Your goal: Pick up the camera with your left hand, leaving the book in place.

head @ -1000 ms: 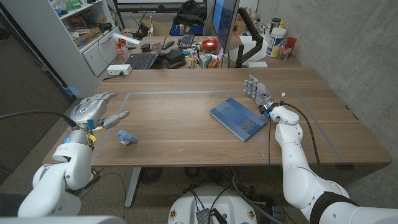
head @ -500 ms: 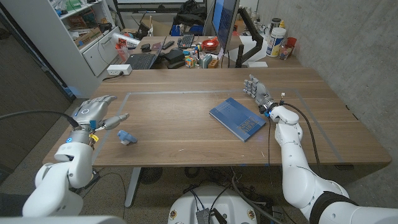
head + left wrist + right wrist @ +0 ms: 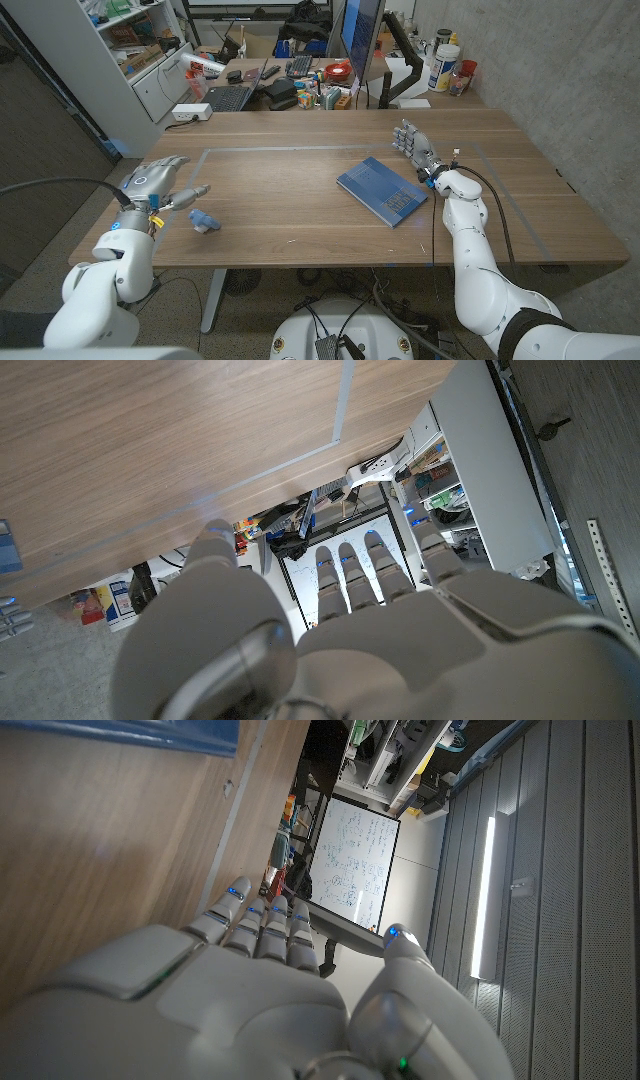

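Note:
A small blue toy camera [image 3: 204, 220] lies on the wooden table [image 3: 300, 190] near its front left edge. My left hand [image 3: 160, 180] hovers just left of it and slightly behind, fingers spread, thumb reaching toward the camera without touching it. The same hand [image 3: 330, 630] holds nothing in the left wrist view. A blue book [image 3: 383, 190] lies flat at the table's middle right; its edge [image 3: 150, 735] shows in the right wrist view. My right hand [image 3: 414, 145] stands beside the book's far right corner, fingers straight and together, empty.
Beyond the table's far edge stand a laptop [image 3: 230, 95], a monitor [image 3: 362, 40] and desk clutter. A white shelf unit [image 3: 130, 50] stands at the back left. A thin taped outline [image 3: 300, 149] marks a rectangle on the tabletop.
My left hand has come down a little. The book, the camera and my right hand have stayed still.

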You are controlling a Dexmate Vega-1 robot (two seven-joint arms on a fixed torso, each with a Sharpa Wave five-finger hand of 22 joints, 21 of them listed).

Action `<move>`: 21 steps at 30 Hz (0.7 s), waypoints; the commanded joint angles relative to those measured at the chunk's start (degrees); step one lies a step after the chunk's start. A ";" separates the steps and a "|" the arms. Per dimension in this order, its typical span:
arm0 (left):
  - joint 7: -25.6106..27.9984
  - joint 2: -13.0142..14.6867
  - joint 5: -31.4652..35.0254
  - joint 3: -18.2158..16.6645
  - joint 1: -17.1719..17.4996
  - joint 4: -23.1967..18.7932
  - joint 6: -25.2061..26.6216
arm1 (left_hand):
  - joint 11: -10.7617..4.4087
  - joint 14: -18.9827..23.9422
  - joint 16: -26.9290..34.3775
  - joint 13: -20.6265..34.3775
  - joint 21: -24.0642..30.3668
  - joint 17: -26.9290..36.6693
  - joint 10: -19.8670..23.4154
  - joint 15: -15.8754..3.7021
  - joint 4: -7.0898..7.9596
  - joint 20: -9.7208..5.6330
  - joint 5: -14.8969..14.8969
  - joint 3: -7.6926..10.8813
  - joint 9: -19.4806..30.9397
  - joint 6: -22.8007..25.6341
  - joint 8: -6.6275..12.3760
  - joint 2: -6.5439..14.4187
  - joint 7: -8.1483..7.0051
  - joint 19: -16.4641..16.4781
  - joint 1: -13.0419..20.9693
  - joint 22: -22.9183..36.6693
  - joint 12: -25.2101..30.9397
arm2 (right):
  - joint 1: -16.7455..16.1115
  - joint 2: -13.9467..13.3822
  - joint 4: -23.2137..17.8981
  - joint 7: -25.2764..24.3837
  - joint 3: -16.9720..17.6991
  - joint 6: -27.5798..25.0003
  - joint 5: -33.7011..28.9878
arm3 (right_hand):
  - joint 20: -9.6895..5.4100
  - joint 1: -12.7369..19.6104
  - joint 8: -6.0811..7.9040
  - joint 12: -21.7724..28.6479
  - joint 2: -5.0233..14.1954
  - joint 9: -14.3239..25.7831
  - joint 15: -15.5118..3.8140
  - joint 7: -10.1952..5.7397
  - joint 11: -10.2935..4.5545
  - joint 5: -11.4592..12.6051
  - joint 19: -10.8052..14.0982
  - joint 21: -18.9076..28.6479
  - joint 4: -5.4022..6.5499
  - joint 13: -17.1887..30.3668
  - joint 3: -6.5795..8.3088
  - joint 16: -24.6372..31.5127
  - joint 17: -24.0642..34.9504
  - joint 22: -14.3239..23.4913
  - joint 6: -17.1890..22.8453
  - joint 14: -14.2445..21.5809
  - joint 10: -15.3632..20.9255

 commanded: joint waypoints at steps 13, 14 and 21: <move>-4.79 0.08 1.99 2.25 1.45 -1.90 4.99 | 0.01 2.58 0.45 0.22 2.38 0.30 1.22 0.52 -0.53 0.04 0.31 -1.02 0.24 0.38 -0.39 -0.63 -0.48 7.41 1.47 0.37 -0.32 | 0.10 -0.43 -0.48 0.77 0.00 -0.47 0.09 | -1.03 0.23 0.12 0.11 0.40 0.13 0.30 -0.23 -0.13 0.41 0.62 -0.25 -0.11 0.31 -0.39 0.00 0.28 0.11 0.13 0.51 0.56; -5.01 0.05 2.25 2.42 1.33 -1.92 5.35 | -0.01 2.63 0.45 0.22 2.41 0.30 1.22 0.54 -0.54 0.06 0.30 -1.04 0.24 0.43 -0.38 -0.66 -0.53 7.55 1.50 0.36 -0.34 | 0.12 -0.43 -0.45 0.78 0.01 -0.43 0.12 | -1.00 0.23 0.12 0.10 0.41 0.13 0.30 -0.22 -0.13 0.41 0.61 -0.27 -0.11 0.31 -0.39 0.00 0.28 0.11 0.13 0.52 0.54; -6.48 1.10 3.13 2.56 1.14 -1.87 5.90 | 0.27 2.63 0.31 0.24 2.54 0.32 1.07 0.86 -0.63 0.21 0.27 -1.23 0.25 0.41 -0.48 -0.83 -0.50 8.37 1.67 0.30 -0.49 | 0.15 -0.34 -0.47 0.54 0.01 -0.36 0.08 | -1.00 0.23 0.10 0.11 0.44 0.13 0.29 -0.18 -0.13 0.42 0.68 -0.42 -0.14 0.31 -0.42 -0.01 0.28 0.12 0.07 0.52 0.59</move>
